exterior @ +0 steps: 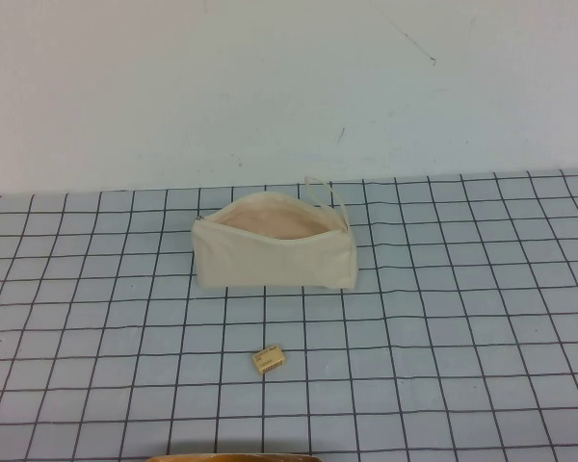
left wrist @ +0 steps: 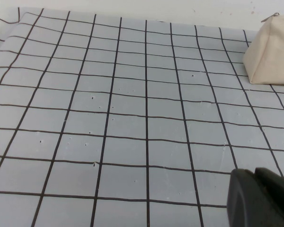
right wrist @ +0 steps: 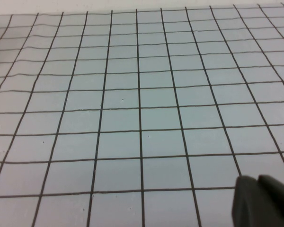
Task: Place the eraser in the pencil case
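The pencil case (exterior: 275,255) is a cream-white pouch that stands unzipped in the middle of the grid mat, with its pinkish lining and pull loop (exterior: 325,197) showing. The eraser (exterior: 269,359), a tiny tan block, lies on the mat a short way in front of it. Neither arm shows in the high view. In the left wrist view, my left gripper (left wrist: 258,196) is shut and empty, low over bare mat, and one end of the pencil case (left wrist: 270,52) lies far off. My right gripper (right wrist: 260,198) is shut and empty over bare mat. The eraser is out of both wrist views.
A grey mat with a black grid (exterior: 443,318) covers the table up to a white wall (exterior: 289,87) behind the pouch. A thin orange-brown rim (exterior: 236,458) shows at the near edge.
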